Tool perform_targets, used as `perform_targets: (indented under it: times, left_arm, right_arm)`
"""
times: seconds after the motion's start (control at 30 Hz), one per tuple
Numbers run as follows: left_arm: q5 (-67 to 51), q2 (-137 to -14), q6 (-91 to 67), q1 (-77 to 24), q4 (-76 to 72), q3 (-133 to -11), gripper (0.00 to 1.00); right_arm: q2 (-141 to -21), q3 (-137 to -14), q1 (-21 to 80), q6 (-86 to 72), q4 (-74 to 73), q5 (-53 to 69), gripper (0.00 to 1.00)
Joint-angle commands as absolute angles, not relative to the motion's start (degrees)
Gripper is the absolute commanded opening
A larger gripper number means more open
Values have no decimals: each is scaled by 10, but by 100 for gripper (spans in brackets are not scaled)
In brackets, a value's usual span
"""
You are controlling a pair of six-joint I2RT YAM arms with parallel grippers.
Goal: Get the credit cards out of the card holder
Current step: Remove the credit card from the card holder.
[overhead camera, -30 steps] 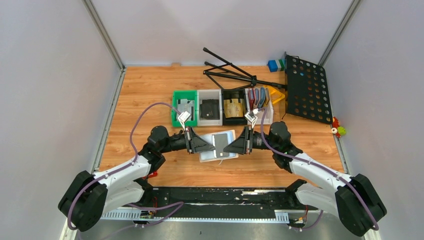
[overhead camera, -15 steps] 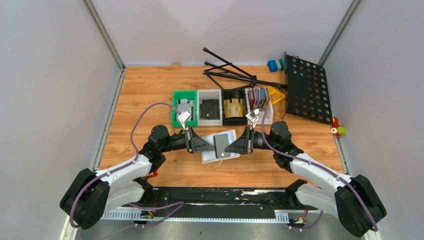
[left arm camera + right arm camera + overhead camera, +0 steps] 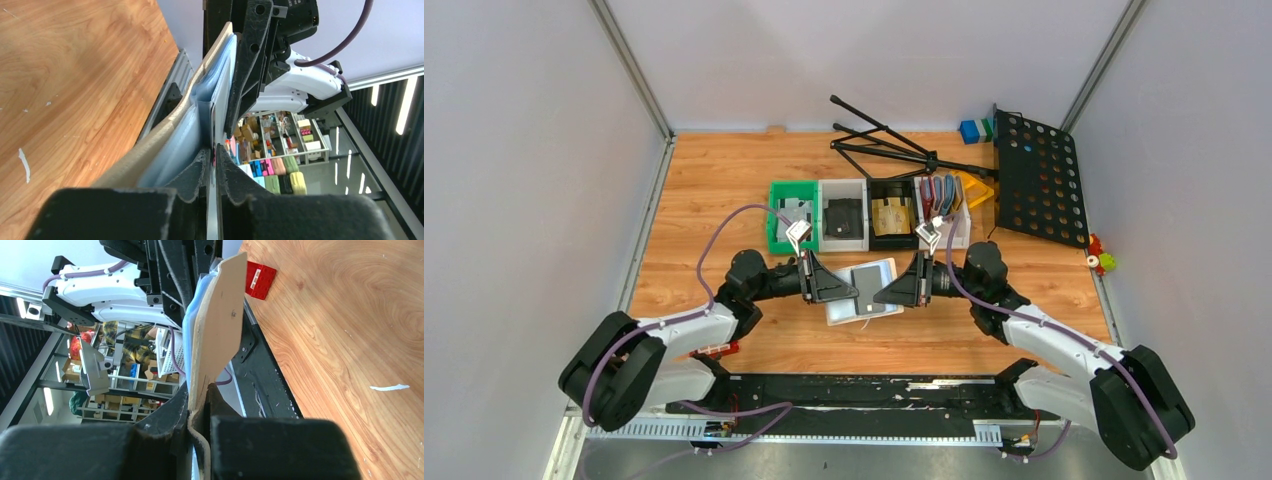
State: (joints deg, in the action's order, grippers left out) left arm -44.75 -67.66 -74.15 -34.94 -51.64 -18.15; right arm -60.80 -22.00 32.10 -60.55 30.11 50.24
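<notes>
The card holder point(image 3: 849, 311), pale grey-blue with a tan outer cover, hangs above the table between my two grippers. A dark credit card point(image 3: 867, 288) shows on its upper face. My right gripper point(image 3: 879, 296) is shut on the holder's tan cover point(image 3: 220, 315), which bends between its pads point(image 3: 197, 390). My left gripper point(image 3: 856, 291) meets the holder's opposite edge. In the left wrist view its jaws point(image 3: 211, 150) stand a narrow slit apart at the blue pockets point(image 3: 195, 130). The card's thin dark edge point(image 3: 213, 112) runs down to the tips. Whether it sits inside the slit is unclear.
Behind the holder stands a row of bins: green point(image 3: 776, 215), white point(image 3: 843, 225), black point(image 3: 892, 220) and one with upright wallets point(image 3: 942, 200). A folded black stand point(image 3: 894, 145) and a perforated black panel point(image 3: 1039, 180) lie at the back right. A red brick point(image 3: 260, 280) lies near the left arm.
My left arm has pushed a little to the right, toward the holder, and its jaws have parted slightly from fully shut. The right gripper keeps its hold in place.
</notes>
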Motion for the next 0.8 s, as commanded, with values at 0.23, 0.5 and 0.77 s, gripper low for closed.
perform_targets:
  times: [0.23,0.5,0.77]
  left_arm:
    - [-462,-671,-748,-350,-571,-177,0]
    - [-465,-639,-717,-343,-506,-179,0]
    - [-469,-631,-709,-337,-490,-176,0]
  right_arm:
    - [-585,-220,316,-594,305,508,38]
    - [-572,-218,303,-588,286,511,31]
    - [-567,-221,299,-587,279,513,0]
